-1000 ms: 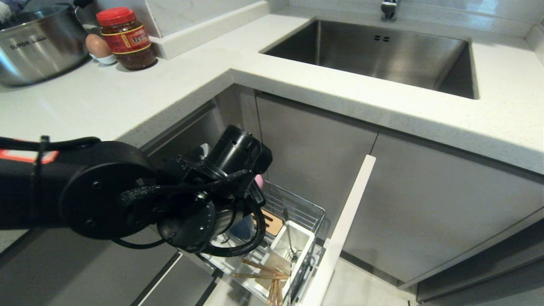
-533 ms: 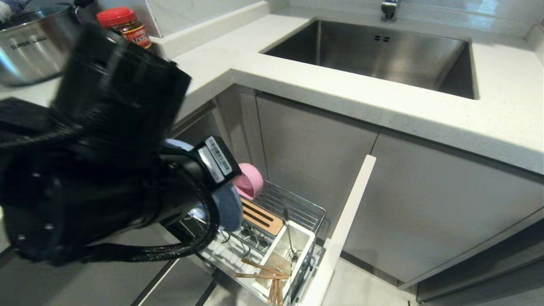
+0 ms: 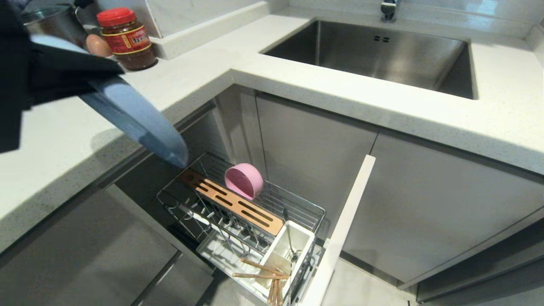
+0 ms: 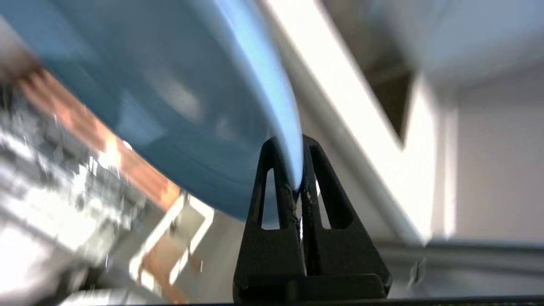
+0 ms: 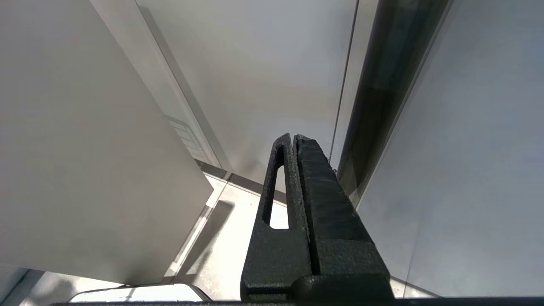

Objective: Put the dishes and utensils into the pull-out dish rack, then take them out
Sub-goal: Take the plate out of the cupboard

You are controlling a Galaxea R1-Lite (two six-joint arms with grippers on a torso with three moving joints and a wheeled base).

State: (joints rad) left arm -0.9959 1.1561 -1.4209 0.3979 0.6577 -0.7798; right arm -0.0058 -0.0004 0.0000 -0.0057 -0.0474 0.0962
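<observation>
The left gripper (image 4: 296, 144), two black ribbed wedge-shaped fingers, pinches the thin rim of the round light-blue shallow plate (image 3: 131, 117), glossy and smooth. The plate hangs tilted in the air above the white speckled stone countertop (image 3: 297, 80) edge (its lower rim juts over the open cabinet). Below it sits the pull-out dish rack (image 3: 238, 221), a chrome wire basket with upright prongs and a slotted wooden strip (image 3: 231, 202). The small matte pink round bowl (image 3: 243, 180) stands on edge against the rack's back wires. In the white plastic cutlery cup (image 3: 289, 250) stands a slim silver metal utensil (image 3: 289, 238), and the thin light wooden chopsticks (image 3: 263, 272) lie across the cup's near side. The right gripper (image 5: 293, 142) is parked beside the grey cabinet panels, fingers pressed together, holding nothing.
</observation>
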